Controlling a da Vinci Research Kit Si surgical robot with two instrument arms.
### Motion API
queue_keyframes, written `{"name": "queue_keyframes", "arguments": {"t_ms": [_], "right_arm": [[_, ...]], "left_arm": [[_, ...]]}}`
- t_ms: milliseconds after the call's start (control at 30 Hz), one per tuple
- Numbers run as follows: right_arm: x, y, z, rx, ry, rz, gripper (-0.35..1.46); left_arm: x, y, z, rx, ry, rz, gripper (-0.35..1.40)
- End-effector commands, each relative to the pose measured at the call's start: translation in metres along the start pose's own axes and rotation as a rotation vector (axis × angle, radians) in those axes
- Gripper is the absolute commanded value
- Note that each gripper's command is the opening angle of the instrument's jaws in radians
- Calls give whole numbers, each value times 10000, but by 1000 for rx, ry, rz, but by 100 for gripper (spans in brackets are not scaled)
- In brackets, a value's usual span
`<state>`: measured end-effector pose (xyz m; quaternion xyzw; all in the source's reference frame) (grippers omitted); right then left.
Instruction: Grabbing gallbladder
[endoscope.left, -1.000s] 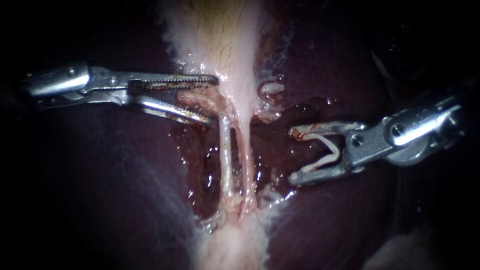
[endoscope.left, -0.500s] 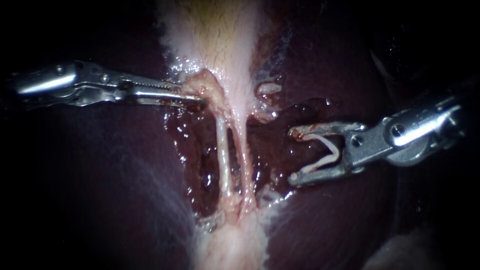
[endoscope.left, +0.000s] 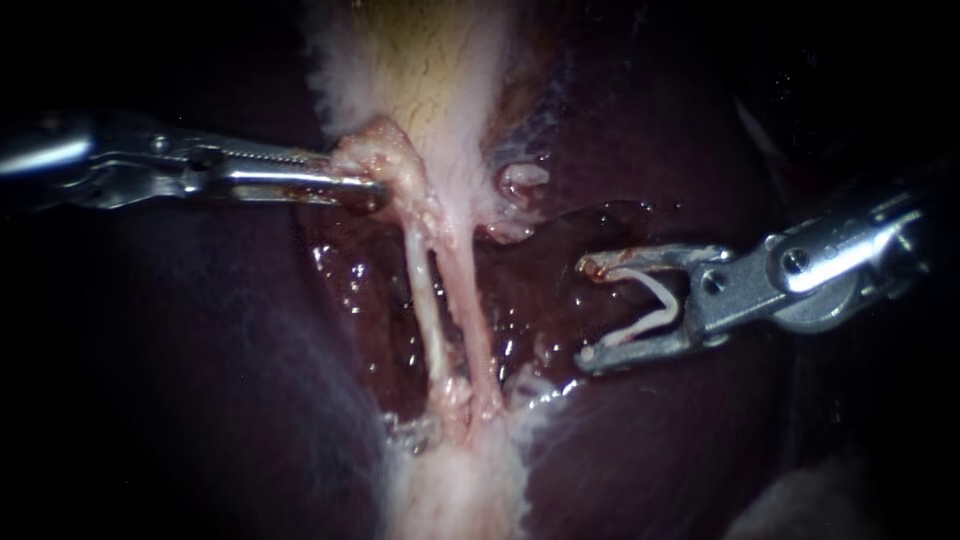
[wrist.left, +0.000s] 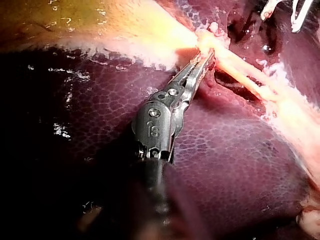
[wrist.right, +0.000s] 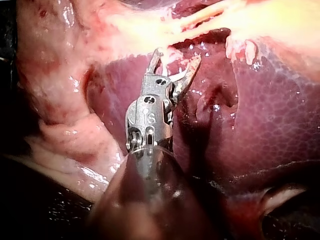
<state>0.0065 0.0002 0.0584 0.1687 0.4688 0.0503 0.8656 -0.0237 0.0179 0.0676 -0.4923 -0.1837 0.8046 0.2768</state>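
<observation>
While jaws of the left instrument (endoscope.left: 365, 188) clamped the lower end of the gallbladder (endoscope.left: 430, 80), those of the right instrument (endoscope.left: 588, 310) stood apart, holding an open white clip, near two pale tubes (endoscope.left: 425, 310) over the liver (endoscope.left: 200, 380).

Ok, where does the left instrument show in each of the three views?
Endoscope view: the left instrument comes in from the left and grips the gallbladder at its narrow end.
Left wrist view: the left instrument lies over the liver, in the same grip.
Right wrist view: not in it.
Shared landmark: the right instrument, beyond the tubes in the left wrist view and central in its own.
</observation>
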Motion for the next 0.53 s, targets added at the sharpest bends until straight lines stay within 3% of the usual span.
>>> {"name": "queue_keyframes", "arguments": {"t_ms": [33,200,533], "right_arm": [[0,1,0,-1,0,1,50],[-1,1,0,-1,0,1,50],[-1,1,0,-1,0,1,50]], "left_arm": [[2,2,-2,-2,0,-1,-35],[4,7,-5,-1,-3,-2,-35],[1,4,-4,-2,-3,0,-35]]}}
